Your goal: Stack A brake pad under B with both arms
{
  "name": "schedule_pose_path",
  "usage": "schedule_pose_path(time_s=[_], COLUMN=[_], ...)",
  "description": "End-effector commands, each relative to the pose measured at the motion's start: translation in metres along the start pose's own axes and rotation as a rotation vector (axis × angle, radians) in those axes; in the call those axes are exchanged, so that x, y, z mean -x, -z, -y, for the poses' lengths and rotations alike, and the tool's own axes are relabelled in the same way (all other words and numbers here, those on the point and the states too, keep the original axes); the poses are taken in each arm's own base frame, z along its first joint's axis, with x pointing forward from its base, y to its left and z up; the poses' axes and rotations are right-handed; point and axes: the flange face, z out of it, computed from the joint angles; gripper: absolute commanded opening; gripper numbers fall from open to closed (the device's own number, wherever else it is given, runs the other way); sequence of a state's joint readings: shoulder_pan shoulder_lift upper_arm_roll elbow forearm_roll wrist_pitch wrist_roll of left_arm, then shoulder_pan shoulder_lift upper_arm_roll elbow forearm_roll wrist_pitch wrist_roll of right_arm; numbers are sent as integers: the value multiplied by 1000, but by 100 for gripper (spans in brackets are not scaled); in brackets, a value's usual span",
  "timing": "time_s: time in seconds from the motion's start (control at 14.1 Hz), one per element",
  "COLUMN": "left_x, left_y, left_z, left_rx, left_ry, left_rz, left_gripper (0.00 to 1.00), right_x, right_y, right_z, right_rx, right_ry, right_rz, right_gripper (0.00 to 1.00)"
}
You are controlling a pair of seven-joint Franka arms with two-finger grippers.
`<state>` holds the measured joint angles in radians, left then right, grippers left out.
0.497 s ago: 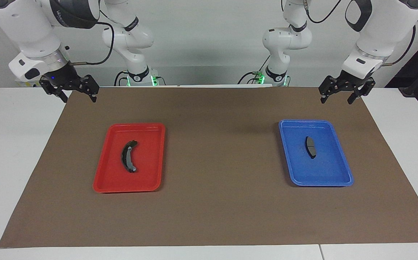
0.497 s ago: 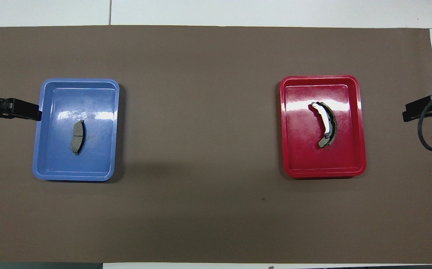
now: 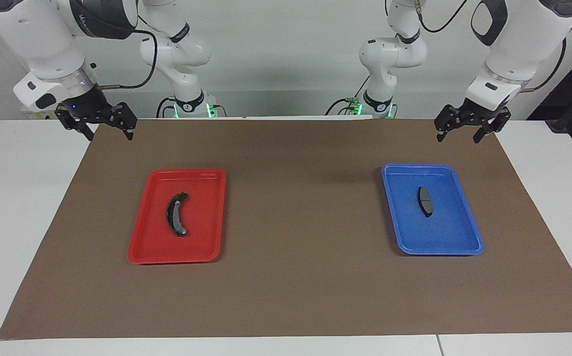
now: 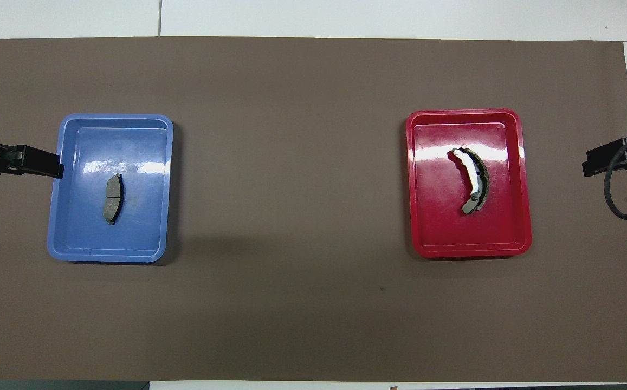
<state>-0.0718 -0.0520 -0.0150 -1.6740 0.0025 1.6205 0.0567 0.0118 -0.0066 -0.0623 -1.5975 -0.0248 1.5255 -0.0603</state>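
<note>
Robotics lab, bench setup. Two white arms, left arm [image 3: 518, 44] and right arm [image 3: 43, 44], are mounted at one long edge of a white table [image 3: 19, 207], against a bare white wall [image 3: 286, 49]. Green status lights glow at their bases, and cables [image 3: 345, 104] run behind them. A brown mat [image 3: 295, 287] covers the work area. Two plastic trays sit well apart on it: red tray [image 3: 142, 247], blue tray [image 3: 463, 244], each with one brake part. No household or shop furnishings in view.
</note>
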Motion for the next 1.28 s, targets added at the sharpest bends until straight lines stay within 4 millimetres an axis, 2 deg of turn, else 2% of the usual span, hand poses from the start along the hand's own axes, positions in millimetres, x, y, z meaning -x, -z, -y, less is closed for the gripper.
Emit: schedule_pose_path(time_s=[0.0, 0.14, 0.28, 0.5, 0.71, 0.85, 0.99, 1.07, 1.21], left_x=[8, 7, 3, 5, 5, 5, 11, 13, 19], left_y=[-13, -53, -81, -145, -207, -241, -272, -285, -304], left_z=[8, 19, 18, 38, 42, 41, 41, 40, 40], left_rx=[13, 15, 12, 4, -4, -9, -9, -9, -8], left_ry=[17, 34, 18, -6, -8, -6, -7, -6, -6], left_rz=[22, 22, -13, -71, -97, -113, -99, -93, -72], left_gripper=[100, 99, 99, 99, 99, 99, 99, 99, 99], right_x=[-2, -7, -10, -20, -36, -43, -49, -51, -49], right_y=[2, 2, -4, -22, -64, -102, -136, -156, -186], right_z=[4, 6, 13, 20, 37, 41, 49, 59, 65], right_rx=[1, -2, -1, -2, -2, -3, -13, -20, -21], right_ry=[-13, -10, 3, -12, -1, -11, -29, -32, -26], right_rz=[2, -38, -40, -37, -35, -52, -56, -60, -64], right_gripper=[99, 99, 99, 99, 99, 99, 99, 99, 99])
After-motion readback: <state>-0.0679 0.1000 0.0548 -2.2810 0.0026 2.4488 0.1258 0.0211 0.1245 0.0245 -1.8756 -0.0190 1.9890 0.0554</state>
